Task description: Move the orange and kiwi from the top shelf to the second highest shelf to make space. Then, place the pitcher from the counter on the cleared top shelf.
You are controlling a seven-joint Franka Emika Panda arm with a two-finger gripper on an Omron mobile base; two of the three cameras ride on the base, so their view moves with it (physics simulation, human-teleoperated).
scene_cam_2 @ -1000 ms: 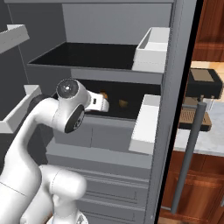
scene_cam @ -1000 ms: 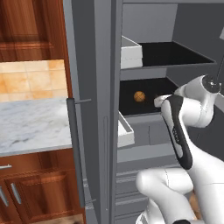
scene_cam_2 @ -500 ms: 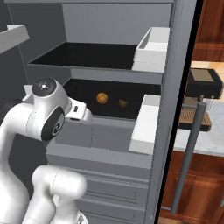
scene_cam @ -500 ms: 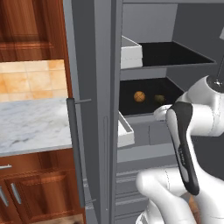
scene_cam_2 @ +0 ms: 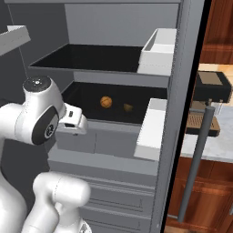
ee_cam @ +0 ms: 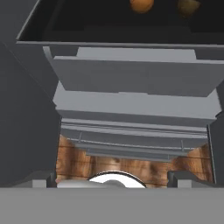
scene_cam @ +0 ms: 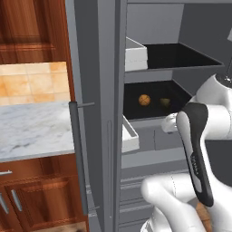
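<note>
The orange (scene_cam: pixel 144 99) (scene_cam_2: pixel 106 101) and the kiwi (scene_cam: pixel 165 102) (scene_cam_2: pixel 129 108) lie side by side on the second highest shelf (scene_cam_2: pixel 113 119) of the open fridge. Both also sit at the upper edge of the hand view, orange (ee_cam: pixel 141 4) left of kiwi (ee_cam: pixel 188 5). Above them, the top shelf (scene_cam: pixel 181 56) (scene_cam_2: pixel 91 58) is bare black board. My gripper (ee_cam: pixel 113 178) is open and holds nothing, its fingertips (ee_cam: pixel 43 177) wide apart. The hand (scene_cam_2: pixel 75 120) hangs in front of and below the second shelf's front edge. The pitcher is out of view. The counter (scene_cam: pixel 31 129) lies left of the fridge.
White door bins (scene_cam: pixel 136 54) (scene_cam_2: pixel 157 45) (scene_cam_2: pixel 150 129) hang on both open doors. Grey drawers (ee_cam: pixel 131 81) fill the fridge below the shelves. A coffee machine (scene_cam_2: pixel 211 86) stands on the counter to the right. A long door handle (scene_cam: pixel 77 154) is close on the left.
The arm has drawn back out of the fridge and down, clear of the second shelf. The kiwi, hidden behind the hand a second ago, now shows beside the orange.
</note>
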